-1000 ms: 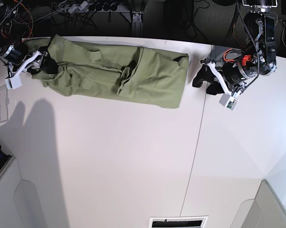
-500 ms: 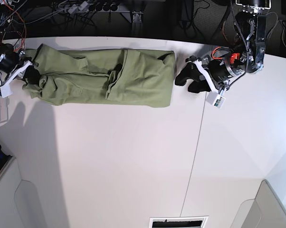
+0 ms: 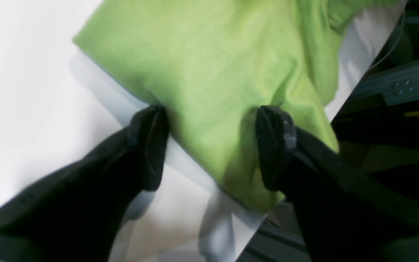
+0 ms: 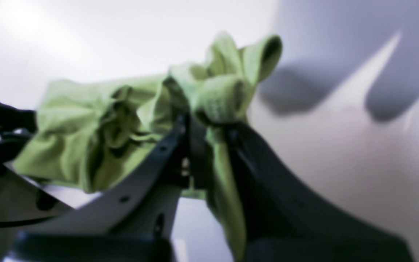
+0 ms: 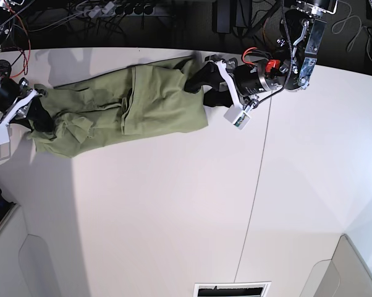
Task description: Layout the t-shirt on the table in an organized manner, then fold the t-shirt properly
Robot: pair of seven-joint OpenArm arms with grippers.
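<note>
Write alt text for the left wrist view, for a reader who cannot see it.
The left gripper is open, its two black fingers straddling a corner of the green t-shirt near the edge of the white table. The cloth lies between the fingers, not yet pinched.

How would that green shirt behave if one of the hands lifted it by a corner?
Probably floppy: the t-shirt already bunches into soft folds where the right hand pinches it. It would likely sag and trail over the table rather than rise flat. It looks light, and the open left hand straddling its edge has creased the cloth a little.
</note>
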